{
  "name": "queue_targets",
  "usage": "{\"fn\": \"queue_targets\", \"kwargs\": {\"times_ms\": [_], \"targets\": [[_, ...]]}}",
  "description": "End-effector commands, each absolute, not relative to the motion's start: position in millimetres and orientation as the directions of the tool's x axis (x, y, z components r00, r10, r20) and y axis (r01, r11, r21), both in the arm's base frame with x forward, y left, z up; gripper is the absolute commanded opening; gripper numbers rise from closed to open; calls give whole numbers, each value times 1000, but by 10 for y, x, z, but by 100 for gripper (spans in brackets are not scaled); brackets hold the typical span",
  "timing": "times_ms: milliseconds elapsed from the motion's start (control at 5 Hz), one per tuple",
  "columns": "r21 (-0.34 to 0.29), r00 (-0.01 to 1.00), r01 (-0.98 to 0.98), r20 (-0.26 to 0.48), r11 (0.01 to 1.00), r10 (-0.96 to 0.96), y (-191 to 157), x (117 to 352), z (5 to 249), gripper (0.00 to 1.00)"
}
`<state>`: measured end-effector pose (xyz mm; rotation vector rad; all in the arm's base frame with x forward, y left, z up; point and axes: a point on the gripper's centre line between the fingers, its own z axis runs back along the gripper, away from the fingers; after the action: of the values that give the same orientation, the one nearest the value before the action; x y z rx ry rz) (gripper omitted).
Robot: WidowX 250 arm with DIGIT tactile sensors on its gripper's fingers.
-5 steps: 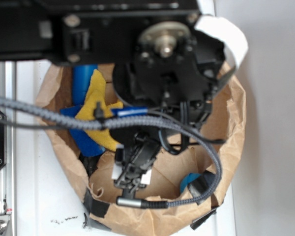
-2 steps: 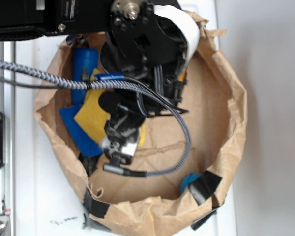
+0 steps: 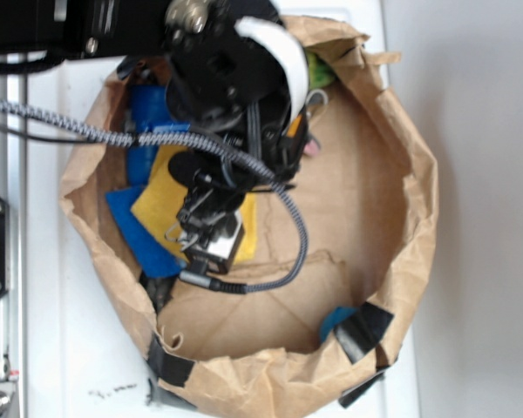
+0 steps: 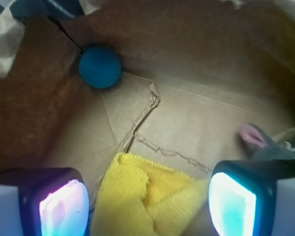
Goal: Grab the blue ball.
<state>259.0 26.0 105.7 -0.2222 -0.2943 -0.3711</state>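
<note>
Two glowing fingertips [image 4: 64, 206] frame the bottom of the wrist view, spread wide with nothing between them, so the gripper [image 4: 147, 201] hangs empty over a yellow cloth [image 4: 147, 196]. Well apart, the blue ball [image 4: 100, 67] sits at upper left, against the brown paper bag's wall [image 4: 29, 108]; from outside it peeks beside black tape [image 3: 364, 329] at lower right.
</note>
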Motion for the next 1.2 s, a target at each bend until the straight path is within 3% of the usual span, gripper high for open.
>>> {"fn": "queue_targets", "kwargs": {"times_ms": [0,200,1000], "targets": [[-205,831,462,440,863,-340,-144,2734,1028,100],[-177,824,459,453,871,-342,-267,2789,977,100],[-177,824,459,453,871,-342,-267,2789,977,100]]}}
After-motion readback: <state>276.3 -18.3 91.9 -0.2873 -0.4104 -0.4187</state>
